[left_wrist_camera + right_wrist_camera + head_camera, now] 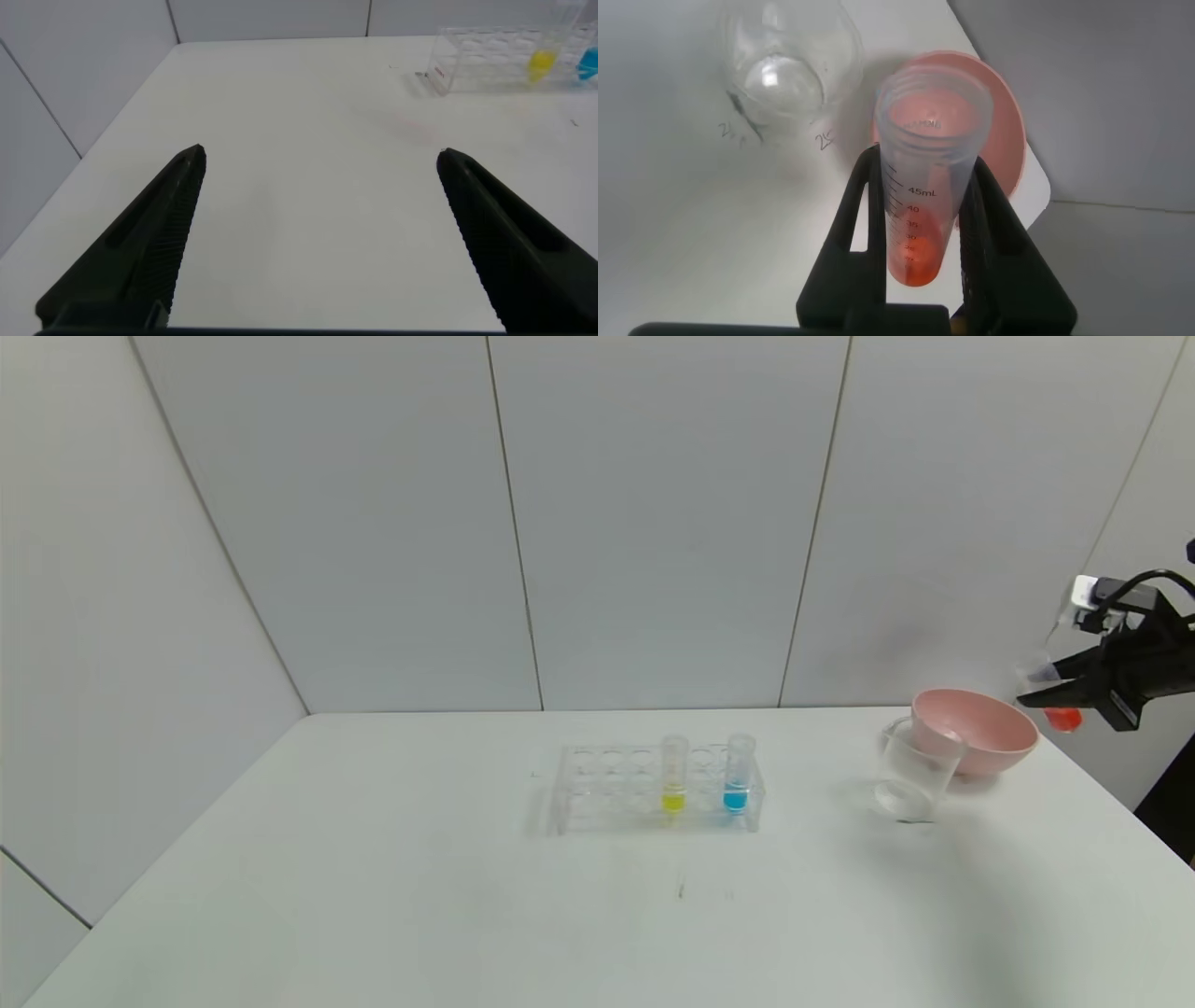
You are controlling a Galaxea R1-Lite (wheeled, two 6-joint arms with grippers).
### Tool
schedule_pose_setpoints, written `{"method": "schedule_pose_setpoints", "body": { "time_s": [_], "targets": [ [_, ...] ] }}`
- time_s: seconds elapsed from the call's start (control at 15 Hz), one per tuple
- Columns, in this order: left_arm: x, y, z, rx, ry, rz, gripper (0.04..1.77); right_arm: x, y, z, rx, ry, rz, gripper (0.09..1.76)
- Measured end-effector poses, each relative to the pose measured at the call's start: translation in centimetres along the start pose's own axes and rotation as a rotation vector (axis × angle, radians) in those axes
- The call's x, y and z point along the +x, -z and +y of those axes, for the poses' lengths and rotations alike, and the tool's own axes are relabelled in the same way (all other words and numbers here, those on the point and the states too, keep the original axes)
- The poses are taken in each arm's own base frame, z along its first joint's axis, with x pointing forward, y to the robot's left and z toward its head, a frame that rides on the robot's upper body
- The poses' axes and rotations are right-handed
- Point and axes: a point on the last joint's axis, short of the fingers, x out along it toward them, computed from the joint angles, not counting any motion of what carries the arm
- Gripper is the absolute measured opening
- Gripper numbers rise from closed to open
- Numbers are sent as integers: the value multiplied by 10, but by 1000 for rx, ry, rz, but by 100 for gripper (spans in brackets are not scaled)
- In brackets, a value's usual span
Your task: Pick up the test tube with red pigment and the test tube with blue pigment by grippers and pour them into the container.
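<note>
Over at the right edge of the table (373,859), the right gripper (1046,691) hangs in the air, up beyond the pink bowl (976,728). Its jaws are clamped on the red tube (924,177), which shows in the head view as a pale blur with a spot of orange-red at its lower end, so its exact tilt is hard to judge from there. In the right wrist view the tube is plain: open mouth toward the camera, printed scale down its side, a little orange-red liquid pooled at the bottom between the two black fingers (850,233).

The beaker (915,770) stands on the table just beside the bowl, on its near left side, apparently touching it. It looks clear inside.

In the middle of the table sits the clear rack (653,784). The blue tube (738,775) stands upright in its right end, and a yellow tube (674,775) stands upright a slot or two to its left.

The left gripper (322,233) is well above the left part of the table, well apart from the rack, its jaws spread wide with nothing between them.
</note>
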Motion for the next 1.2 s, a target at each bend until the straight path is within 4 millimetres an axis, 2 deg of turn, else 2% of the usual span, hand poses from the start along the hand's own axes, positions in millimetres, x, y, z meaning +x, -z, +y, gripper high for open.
{"method": "schedule_pose_setpoints", "body": {
  "time_s": [0.2,0.53,0.8,1.2],
  "targets": [
    [0,0,0,0,0,0,176,-4,-28,4,-53,-34,73,51],
    [0,0,0,0,0,0,176,-1,-52,12,-163,4,237,51],
    [0,0,0,0,0,0,176,1,-56,21,-222,-22,355,51],
    [0,0,0,0,0,0,176,13,-62,29,-259,-40,414,51]
  ]
}}
